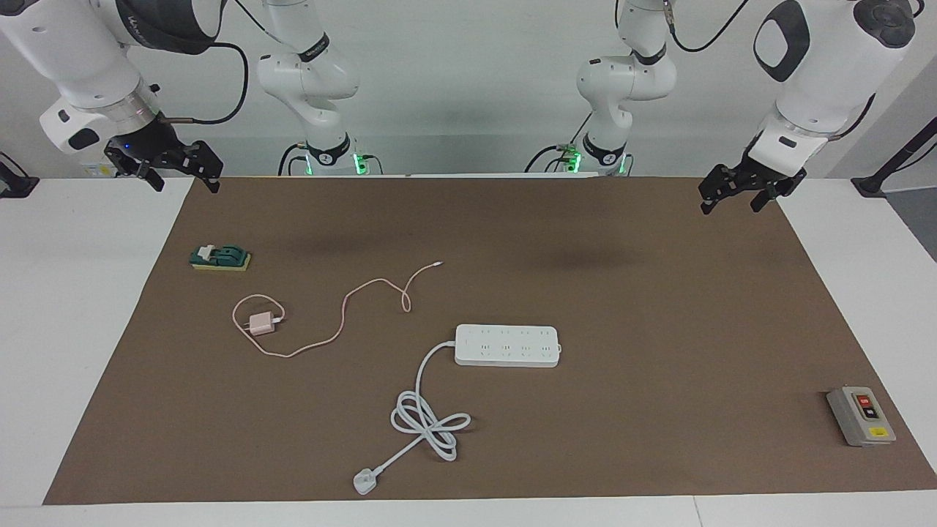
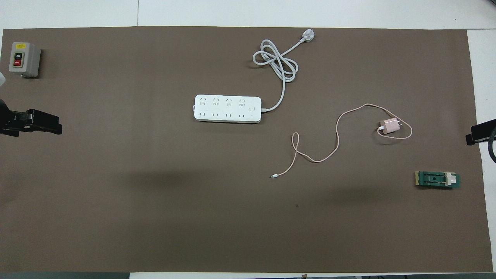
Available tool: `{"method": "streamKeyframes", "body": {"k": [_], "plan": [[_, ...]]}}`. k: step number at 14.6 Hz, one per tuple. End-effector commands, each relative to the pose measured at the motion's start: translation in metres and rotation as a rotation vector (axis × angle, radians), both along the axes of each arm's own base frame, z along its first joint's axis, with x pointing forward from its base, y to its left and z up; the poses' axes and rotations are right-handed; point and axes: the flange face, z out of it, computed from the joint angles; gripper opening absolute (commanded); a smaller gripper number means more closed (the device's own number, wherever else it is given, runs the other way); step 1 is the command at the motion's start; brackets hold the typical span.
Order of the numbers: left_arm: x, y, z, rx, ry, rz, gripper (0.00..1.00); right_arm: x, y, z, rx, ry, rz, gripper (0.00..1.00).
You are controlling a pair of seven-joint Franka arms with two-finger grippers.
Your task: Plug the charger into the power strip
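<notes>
The charger (image 1: 261,323) is a pale-pink cube lying on the brown mat toward the right arm's end, also seen in the overhead view (image 2: 390,126). Its thin pink cable (image 1: 344,307) loops toward the robots and ends in a small white connector (image 1: 438,263). The power strip (image 1: 506,345) lies flat mid-table with its sockets up, also in the overhead view (image 2: 227,109). Its thick white cord (image 1: 428,421) coils farther from the robots and ends in a white plug (image 1: 364,481). My right gripper (image 1: 184,184) and left gripper (image 1: 732,205) hang open and empty by the middle of the mat's two ends. The left arm waits while the right arm moves.
A grey box with red and black buttons (image 1: 861,416) stands at the left arm's end, farther from the robots than the strip. A small green block on a yellow base (image 1: 220,258) lies nearer to the robots than the charger. The brown mat (image 1: 622,278) covers most of the table.
</notes>
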Motion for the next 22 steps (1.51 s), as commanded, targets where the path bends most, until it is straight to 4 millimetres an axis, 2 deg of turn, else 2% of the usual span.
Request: {"method": "streamKeyframes", "body": {"k": [1,3,6,11,16,19,22], "plan": [[0.000,0.001,0.000,0.000,0.007,-0.003,1.00,-0.010,-0.021,-0.017,0.088,0.025,-0.152,1.00],[0.000,0.001,0.000,0.000,0.007,-0.003,1.00,-0.011,-0.037,-0.033,0.138,0.050,-0.242,1.00],[0.000,0.000,0.000,0.000,0.007,-0.005,1.00,0.001,-0.043,-0.063,0.167,0.107,-0.414,1.00],[0.000,0.000,0.000,0.000,0.007,-0.005,1.00,0.019,-0.068,-0.137,0.280,0.224,-0.652,1.00],[0.000,0.001,0.001,0.000,0.004,-0.001,1.00,0.034,-0.079,-0.208,0.380,0.347,-0.869,1.00],[-0.002,-0.003,0.003,0.000,0.004,-0.011,1.00,0.039,-0.096,-0.252,0.449,0.414,-0.965,1.00],[-0.001,-0.009,0.003,-0.004,0.000,-0.027,1.00,0.050,-0.097,-0.276,0.485,0.425,-1.046,1.00]]}}
